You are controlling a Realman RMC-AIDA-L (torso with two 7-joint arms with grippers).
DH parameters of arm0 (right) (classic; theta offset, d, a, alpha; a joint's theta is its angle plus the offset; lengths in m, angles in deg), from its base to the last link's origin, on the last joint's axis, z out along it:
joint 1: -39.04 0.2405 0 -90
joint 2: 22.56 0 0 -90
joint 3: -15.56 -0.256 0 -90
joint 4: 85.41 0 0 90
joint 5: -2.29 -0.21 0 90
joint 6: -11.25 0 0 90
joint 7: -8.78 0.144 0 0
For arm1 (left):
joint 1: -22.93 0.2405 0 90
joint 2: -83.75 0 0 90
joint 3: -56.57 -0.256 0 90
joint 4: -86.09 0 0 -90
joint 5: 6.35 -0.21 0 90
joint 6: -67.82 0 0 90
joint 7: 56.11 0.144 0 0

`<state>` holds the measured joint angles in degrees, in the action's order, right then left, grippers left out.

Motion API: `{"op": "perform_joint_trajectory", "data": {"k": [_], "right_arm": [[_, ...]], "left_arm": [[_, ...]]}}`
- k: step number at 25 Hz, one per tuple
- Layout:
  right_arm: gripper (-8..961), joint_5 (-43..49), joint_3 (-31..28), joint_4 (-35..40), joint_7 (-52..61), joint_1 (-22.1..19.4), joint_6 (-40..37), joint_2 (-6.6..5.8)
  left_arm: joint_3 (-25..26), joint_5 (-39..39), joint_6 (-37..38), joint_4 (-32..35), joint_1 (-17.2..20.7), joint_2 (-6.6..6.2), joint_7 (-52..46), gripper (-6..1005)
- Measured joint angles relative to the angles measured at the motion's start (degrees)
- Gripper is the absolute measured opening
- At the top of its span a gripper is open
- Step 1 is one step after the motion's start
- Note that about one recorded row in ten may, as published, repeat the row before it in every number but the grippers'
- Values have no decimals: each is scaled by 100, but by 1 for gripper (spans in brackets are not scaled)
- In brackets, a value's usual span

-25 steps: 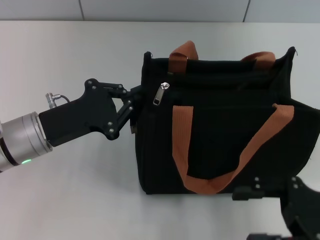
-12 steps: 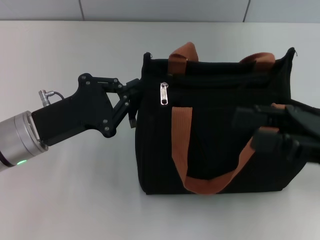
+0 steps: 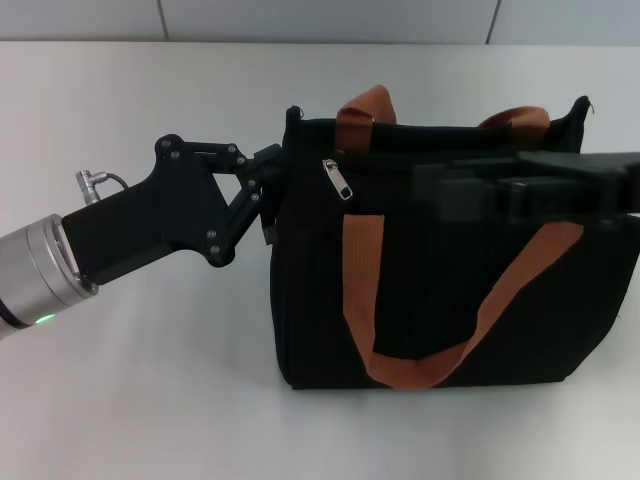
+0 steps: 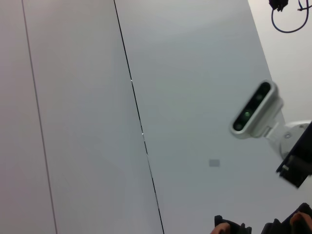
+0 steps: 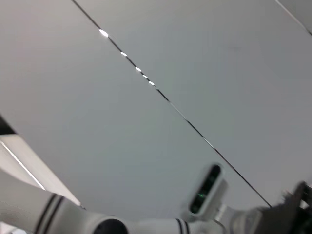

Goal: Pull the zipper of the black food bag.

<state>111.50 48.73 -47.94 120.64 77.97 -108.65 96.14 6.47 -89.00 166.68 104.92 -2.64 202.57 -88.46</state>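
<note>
The black food bag (image 3: 430, 300) stands upright on the white table, with orange-brown handles (image 3: 362, 270) on its front and top. The zipper pull (image 3: 339, 181) is a small silver tab hanging at the left end of the top zip line. My left gripper (image 3: 270, 195) is at the bag's upper left side, nearly shut, with its fingers (image 3: 264, 160) gripping the fabric. My right gripper (image 3: 445, 195) is a blurred dark shape over the bag's upper front, to the right of the zipper pull and apart from it.
The white table (image 3: 150, 380) runs in front of and to the left of the bag. A grey wall (image 3: 320, 20) lies behind. Both wrist views show wall panels and a mounted camera (image 4: 253, 109).
My right gripper has risen from the bottom right corner and swept left across the bag's upper front. The zipper pull has swung. My left gripper has shifted slightly up.
</note>
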Motion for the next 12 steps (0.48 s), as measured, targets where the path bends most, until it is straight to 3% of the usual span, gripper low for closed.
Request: {"op": "perform_joint_trajectory", "data": {"k": [12], "right_arm": [[673,14,1230,986,771,344,929,-36]], "left_arm": [[1,4,42,-3,-9,0,1,30]]}}
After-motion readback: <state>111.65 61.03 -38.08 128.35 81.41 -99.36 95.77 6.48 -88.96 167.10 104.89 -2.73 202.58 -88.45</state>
